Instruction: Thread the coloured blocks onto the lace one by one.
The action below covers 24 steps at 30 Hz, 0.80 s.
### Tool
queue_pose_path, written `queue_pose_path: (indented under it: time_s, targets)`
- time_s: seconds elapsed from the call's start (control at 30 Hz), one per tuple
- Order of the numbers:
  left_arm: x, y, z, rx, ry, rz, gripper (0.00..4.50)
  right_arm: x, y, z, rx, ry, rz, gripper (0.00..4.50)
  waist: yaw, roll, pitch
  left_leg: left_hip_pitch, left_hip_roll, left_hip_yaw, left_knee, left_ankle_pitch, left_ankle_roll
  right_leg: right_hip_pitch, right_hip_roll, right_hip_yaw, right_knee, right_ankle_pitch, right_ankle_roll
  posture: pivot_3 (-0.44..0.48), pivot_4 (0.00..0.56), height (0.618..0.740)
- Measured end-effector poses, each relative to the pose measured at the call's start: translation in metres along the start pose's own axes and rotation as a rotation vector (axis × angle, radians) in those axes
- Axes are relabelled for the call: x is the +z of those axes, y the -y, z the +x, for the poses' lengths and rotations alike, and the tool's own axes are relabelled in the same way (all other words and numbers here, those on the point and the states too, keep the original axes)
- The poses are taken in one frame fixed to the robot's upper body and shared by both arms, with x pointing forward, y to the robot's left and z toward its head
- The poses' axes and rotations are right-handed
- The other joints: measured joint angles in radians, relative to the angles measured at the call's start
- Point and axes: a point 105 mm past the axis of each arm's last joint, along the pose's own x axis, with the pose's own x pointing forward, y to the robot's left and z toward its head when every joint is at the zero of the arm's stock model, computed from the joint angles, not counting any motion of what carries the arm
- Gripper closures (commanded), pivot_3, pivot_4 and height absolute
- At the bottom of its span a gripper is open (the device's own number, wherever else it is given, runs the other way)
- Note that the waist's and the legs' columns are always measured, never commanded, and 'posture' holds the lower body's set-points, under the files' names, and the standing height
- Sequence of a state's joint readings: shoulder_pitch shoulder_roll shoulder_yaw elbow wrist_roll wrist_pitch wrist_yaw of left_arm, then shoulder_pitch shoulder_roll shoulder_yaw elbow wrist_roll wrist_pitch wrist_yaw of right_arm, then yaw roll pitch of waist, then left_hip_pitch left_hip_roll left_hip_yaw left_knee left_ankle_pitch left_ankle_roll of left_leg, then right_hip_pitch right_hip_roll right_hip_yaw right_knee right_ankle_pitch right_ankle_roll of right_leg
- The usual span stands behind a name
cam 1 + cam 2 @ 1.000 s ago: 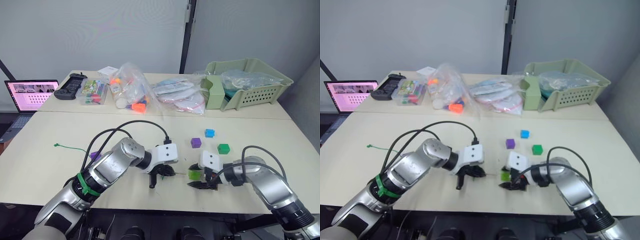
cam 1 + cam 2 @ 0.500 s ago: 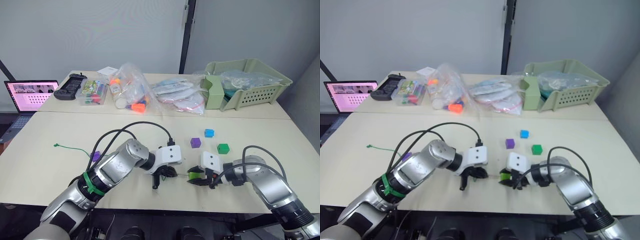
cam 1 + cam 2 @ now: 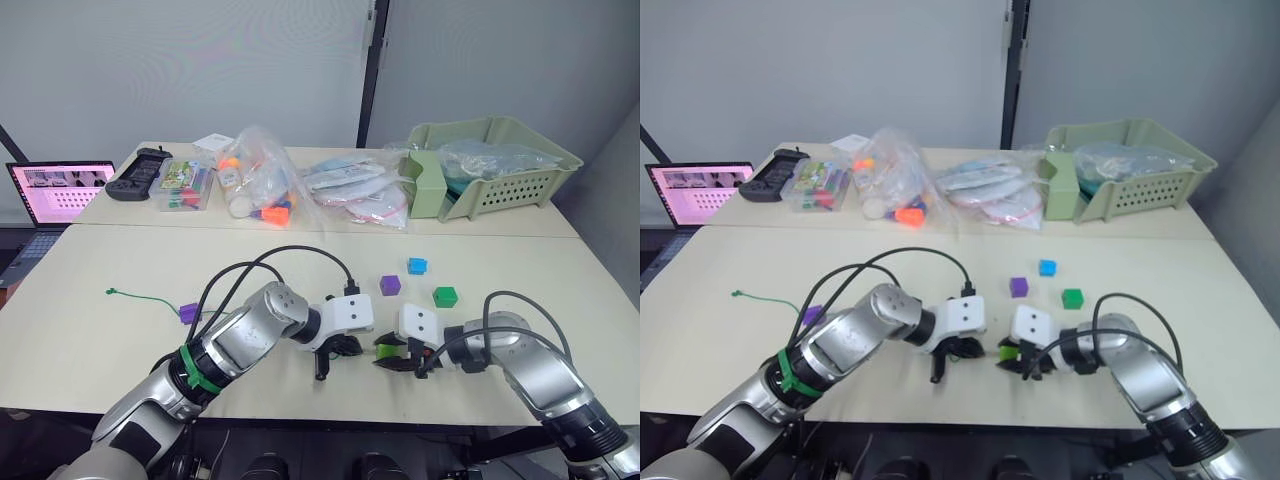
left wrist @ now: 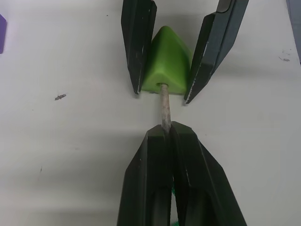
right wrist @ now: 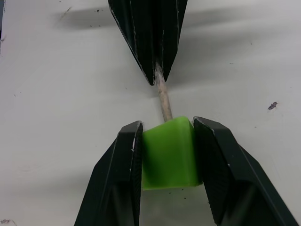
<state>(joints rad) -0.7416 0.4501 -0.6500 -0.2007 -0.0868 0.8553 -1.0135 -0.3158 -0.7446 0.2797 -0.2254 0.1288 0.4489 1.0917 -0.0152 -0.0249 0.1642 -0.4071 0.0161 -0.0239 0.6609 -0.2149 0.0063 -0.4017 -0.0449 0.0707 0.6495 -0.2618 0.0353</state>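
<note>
The lime green block [image 4: 165, 61] is sitting low over the bench [image 3: 90, 340], pinched by the right end effector [image 5: 167, 141]; the lace's stiff tip [image 4: 164, 106], clamped by the left end effector [image 4: 168, 129], is entering its hole head-on, axis aligned.

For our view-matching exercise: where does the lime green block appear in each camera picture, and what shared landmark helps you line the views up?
Left eye view: lime green block near the table's front edge, in the right gripper.
Right eye view: same spot, facing the left gripper.
Left wrist view: upper middle, between the right gripper's fingers.
Right wrist view: lower middle.
Shared landmark: the lace's pale tip entering the block.
</note>
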Motion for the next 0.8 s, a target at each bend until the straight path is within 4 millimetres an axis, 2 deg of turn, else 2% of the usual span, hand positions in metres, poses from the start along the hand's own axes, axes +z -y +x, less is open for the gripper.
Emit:
queue_pose_path:
  time_s: [0.77, 0.8]
  targets:
    - [0.007, 0.000, 0.021, -0.020, 0.066, -0.016, 4.50, 0.002, -0.004, 0.000, -0.012, -0.019, 0.011, 3.30, 0.000, 0.000, 0.000, 0.001, 0.000, 0.000, 0.000, 0.000, 0.000, 0.001, 0.000, 0.000, 0.000, 0.000, 0.000, 0.000, 0.150, 0.740]
    - [0.007, 0.000, 0.022, -0.019, 0.074, -0.021, 4.17, 0.003, -0.004, 0.001, -0.011, -0.020, 0.010, 3.30, -0.001, 0.000, 0.000, 0.001, 0.000, 0.000, 0.000, 0.000, 0.000, 0.001, 0.000, 0.000, 0.000, 0.000, 0.000, 0.000, 0.150, 0.740]
